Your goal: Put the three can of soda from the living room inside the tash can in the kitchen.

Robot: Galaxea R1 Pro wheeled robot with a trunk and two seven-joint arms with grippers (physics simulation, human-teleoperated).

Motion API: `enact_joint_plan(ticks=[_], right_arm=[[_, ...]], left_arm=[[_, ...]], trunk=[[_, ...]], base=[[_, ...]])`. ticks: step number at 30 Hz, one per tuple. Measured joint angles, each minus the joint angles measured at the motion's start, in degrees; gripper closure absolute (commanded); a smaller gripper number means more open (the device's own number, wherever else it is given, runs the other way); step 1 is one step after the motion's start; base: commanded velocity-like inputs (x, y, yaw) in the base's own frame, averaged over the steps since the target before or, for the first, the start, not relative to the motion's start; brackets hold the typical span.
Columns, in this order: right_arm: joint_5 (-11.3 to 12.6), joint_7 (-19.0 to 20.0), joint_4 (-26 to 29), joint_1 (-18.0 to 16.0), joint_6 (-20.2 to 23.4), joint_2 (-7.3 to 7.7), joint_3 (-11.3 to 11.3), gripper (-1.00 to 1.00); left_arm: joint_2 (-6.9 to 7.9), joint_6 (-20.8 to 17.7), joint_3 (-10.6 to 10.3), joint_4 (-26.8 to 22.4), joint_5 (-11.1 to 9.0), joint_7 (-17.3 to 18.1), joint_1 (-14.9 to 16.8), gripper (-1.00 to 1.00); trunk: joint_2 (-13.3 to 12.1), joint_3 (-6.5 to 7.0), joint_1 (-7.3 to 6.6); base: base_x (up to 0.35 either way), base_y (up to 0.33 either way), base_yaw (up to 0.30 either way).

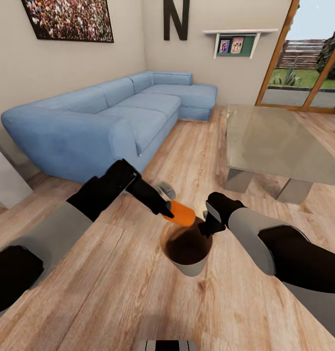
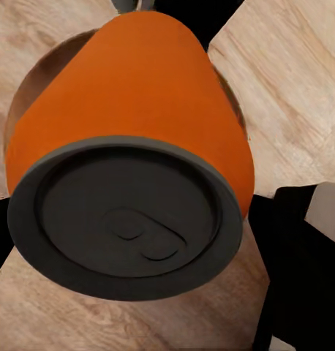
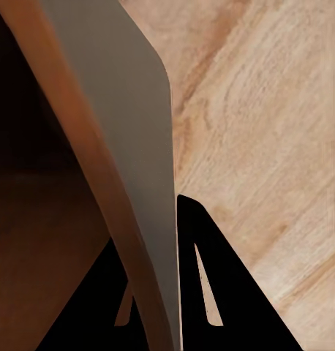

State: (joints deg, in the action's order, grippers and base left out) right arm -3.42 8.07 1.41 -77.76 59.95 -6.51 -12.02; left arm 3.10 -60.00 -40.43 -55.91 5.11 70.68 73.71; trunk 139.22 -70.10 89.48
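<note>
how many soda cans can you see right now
1. The orange soda can is held in the left pincer over the trash can, whose rim the right pincer grips. Others may lie inside the bin's dark interior or out of view.

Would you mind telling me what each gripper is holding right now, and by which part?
The left gripper holds the orange soda can by its side, above the trash can. The right gripper pinches that bucket's rim wall.
</note>
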Motion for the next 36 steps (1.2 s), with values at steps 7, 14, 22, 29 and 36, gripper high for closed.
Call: enact_joint_plan(ticks=[7,14,22,29,36], right_arm=[[0.29,0.06,0.13,0.00,0.01,-0.22,0.35,1.00],[0.21,0.05,0.16,0.00,0.01,-0.25,0.31,1.00],[-0.03,-0.04,0.25,0.00,0.00,-0.35,0.03,1.00],[0.75,0.10,0.94,-0.01,0.02,-0.59,0.68,1.00],[0.74,0.04,1.69,-0.08,0.00,-1.39,0.30,1.00]], left_arm=[[-3.14,-0.01,-0.51,3.52,6.44,-0.40,-0.54,1.00],[-6.45,0.00,-1.42,6.03,7.50,-1.71,-2.03,1.00],[-8.01,0.00,-3.05,8.08,7.61,-2.55,-2.82,1.00],[-9.35,-0.01,-4.95,11.71,7.51,-6.90,-3.88,1.00],[-10.39,0.01,-5.18,13.66,7.47,-12.24,-5.06,1.00]], trunk=[[0.00,0.00,0.00],[0.00,0.00,0.00],[0.00,0.00,0.00],[0.00,0.00,0.00],[0.00,0.00,0.00]], base=[[0.000,0.000,0.000],[0.000,0.000,0.000],[0.000,0.000,0.000],[0.000,0.000,0.000],[0.000,0.000,0.000]])
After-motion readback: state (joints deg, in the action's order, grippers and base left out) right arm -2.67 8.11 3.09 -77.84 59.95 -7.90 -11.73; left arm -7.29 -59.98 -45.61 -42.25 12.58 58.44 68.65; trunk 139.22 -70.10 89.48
